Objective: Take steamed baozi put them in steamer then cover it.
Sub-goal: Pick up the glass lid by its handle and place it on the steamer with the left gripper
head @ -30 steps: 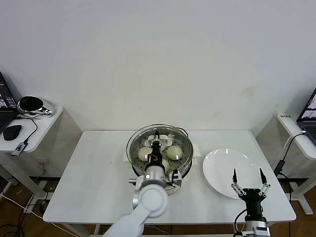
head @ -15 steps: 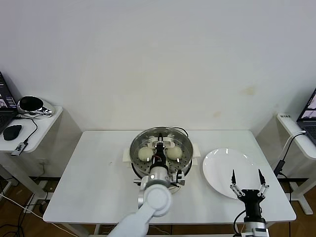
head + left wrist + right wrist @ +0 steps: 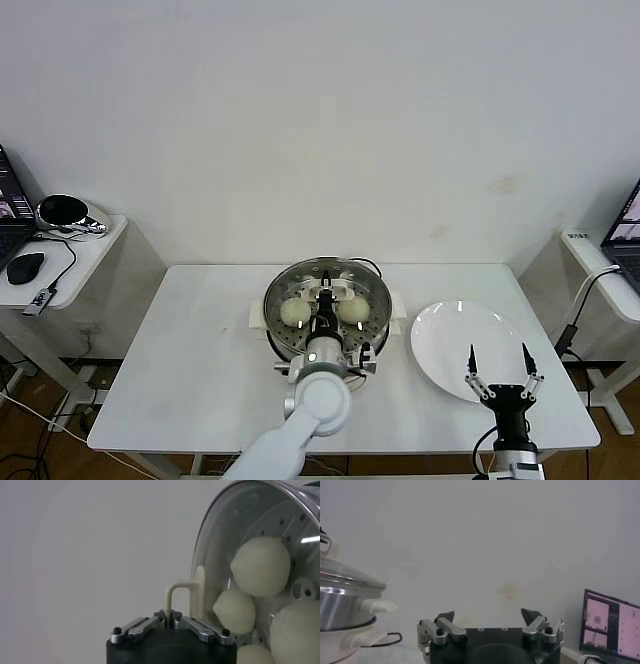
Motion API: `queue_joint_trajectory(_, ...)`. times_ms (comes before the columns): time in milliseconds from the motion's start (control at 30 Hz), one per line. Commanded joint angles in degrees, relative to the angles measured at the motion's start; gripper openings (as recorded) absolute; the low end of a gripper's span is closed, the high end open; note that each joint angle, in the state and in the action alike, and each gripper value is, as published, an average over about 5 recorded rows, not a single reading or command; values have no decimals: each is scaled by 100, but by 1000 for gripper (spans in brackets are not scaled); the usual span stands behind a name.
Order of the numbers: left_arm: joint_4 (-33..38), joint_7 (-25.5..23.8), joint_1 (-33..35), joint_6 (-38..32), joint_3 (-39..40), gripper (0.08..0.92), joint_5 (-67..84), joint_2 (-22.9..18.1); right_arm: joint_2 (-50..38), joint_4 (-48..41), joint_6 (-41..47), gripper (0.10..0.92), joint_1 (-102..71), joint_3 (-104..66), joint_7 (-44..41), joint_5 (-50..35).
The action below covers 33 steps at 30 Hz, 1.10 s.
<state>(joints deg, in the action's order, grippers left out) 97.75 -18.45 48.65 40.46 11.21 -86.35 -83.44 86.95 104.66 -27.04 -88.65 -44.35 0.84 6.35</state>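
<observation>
Resting on the white surface (image 3: 190, 340), the round shiny stainless-steel steamer (image 3: 376, 322) is now squarely capped by the clear glass cover (image 3: 292, 287), lowered within the last second over the cream-white steamed baozi (image 3: 293, 312); only release is judged left. The left end effector (image 3: 325, 298) is clamped on the handle, while the right end effector (image 3: 498, 352) is held spread near the flat white plate (image 3: 452, 335).

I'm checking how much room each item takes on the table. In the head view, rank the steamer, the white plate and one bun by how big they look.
1. Steamer, slightly wider than the plate.
2. White plate, nearly the same; it's a close call.
3. Bun, by far the smallest.
</observation>
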Motion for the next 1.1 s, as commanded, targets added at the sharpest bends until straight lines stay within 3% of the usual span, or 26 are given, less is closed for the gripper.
queue_joint_trajectory(33,-60,24,0,-5,-23,131,39,-6,12,-18,-6,823,8,19,-4,6)
queue_joint_trajectory(333,-53,242,57,32,-98,131,264,-74,28,-23,-13,823,-2,41,-14,26)
queue_joint_trajectory(433,130,250,120,63,-91,167,353,-47,30,-18,-11,823,-5,43,-15,29)
queue_joint_trajectory(633,930,484,542,48,-98,335,728,223,26,20,-11,823,-44,51,-24,39)
queue_joint_trajectory(833,2392,1140,1485,-156,-447,509,2038,1043,28,56,-7,823,-83,26,-26,48)
queue_joint_trajectory(967,3243,2096,2408,-976,-1304,621,4223,1687,27,50,-5,823,-98,48,-32,61)
queue_joint_trajectory(1100,3431,2950,3692,-2719,-2747,741,7033,1890,14,40,4,823,-114,94,-50,60)
